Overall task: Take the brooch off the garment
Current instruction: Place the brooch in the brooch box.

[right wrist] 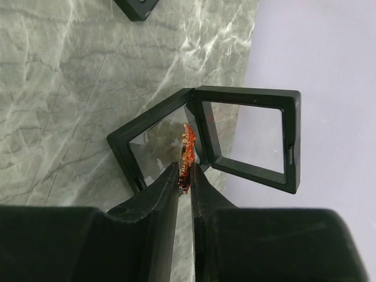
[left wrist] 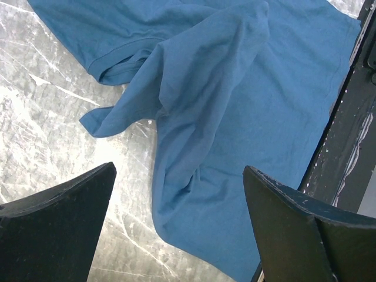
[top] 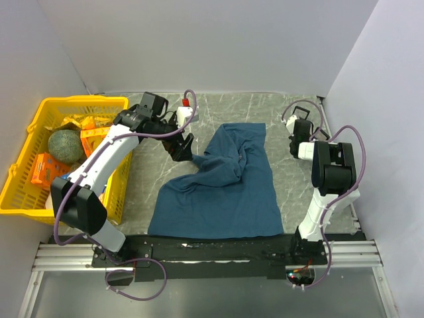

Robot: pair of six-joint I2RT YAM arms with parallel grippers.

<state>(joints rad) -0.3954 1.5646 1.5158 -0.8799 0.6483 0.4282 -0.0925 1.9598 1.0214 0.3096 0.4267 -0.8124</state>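
Note:
The garment (top: 225, 185), a teal-blue T-shirt, lies crumpled mid-table and fills much of the left wrist view (left wrist: 235, 88). My left gripper (top: 182, 149) hovers open over the shirt's left edge, its black fingers wide apart with only cloth and table below (left wrist: 179, 170). The brooch (right wrist: 188, 144), orange-red and sparkly, stands edge-on between the tips of my right gripper (right wrist: 185, 170), whose jaws are almost together on it. It hangs over an open black display box (right wrist: 120, 147) with a clear hinged lid (right wrist: 247, 141). From above, the right gripper (top: 299, 136) sits at the far right, off the shirt.
A yellow basket (top: 20, 179) holding a melon (top: 65, 146) and orange packets stands at the left beside the left arm. The white side wall runs close behind the box. Another black object (right wrist: 136, 7) lies further along the marbled table. A black rail (left wrist: 352, 153) borders the near edge.

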